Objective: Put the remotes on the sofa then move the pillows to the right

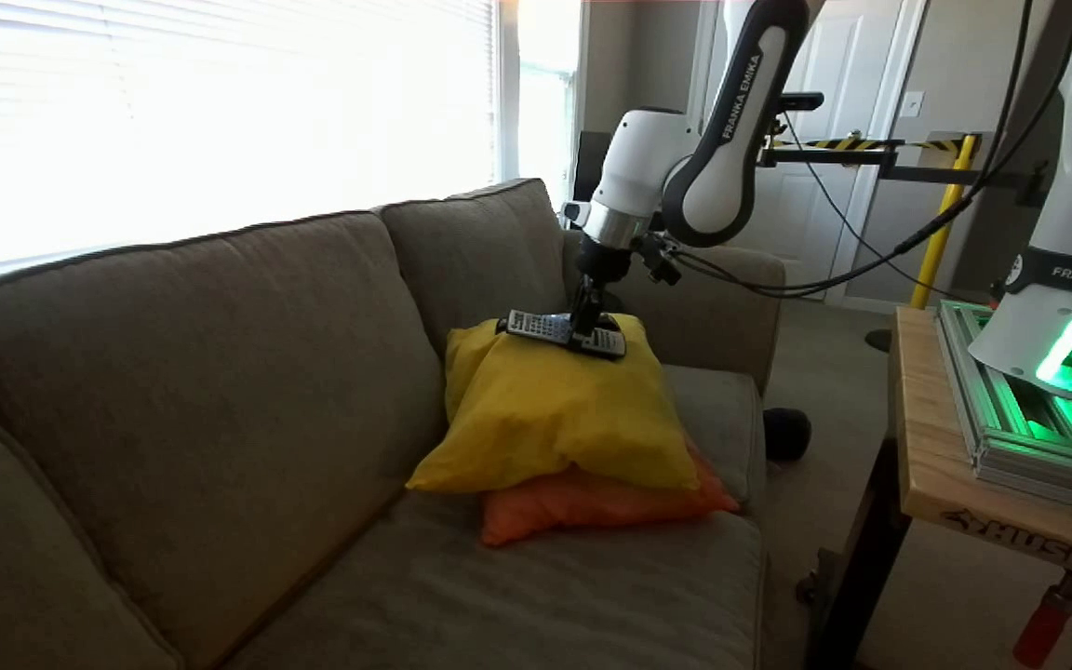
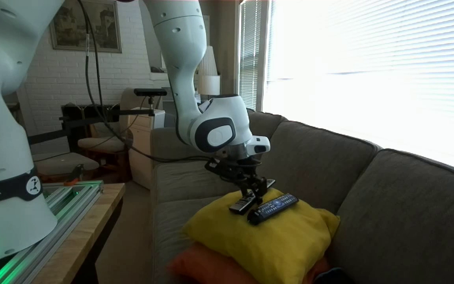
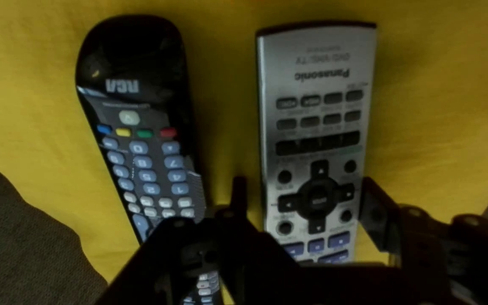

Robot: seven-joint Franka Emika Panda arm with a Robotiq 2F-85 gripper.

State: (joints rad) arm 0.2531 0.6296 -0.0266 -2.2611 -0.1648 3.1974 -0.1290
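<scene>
Pincer [image 3: 303,195]: partly open, a finger on either side of the silver remote [image 3: 318,118]; a yellow strip shows inside one finger, so not clamped; contact at the opposite finger cannot be told.
Silver remote: lying on the yellow pillow [image 1: 555,409]; lower end hidden by the pincer in the wrist view, lettering upside down.
Black remote [image 3: 142,148]: same pillow, just beside the silver remote; lower part crossed by the pincer in the wrist view.
Yellow pillow: on top of the orange pillow [image 2: 211,266], both on the sofa [image 1: 220,391].
Orange pillow: mostly covered; cut off below in an exterior view.
Dark object [image 2: 333,277]: cropped in an exterior view, identity unclear.
Window [image 1: 220,102]: washed out by glare.
Desk [image 1: 934,447]: carries the arm [image 1: 722,158]; cut off by the frame edge.
</scene>
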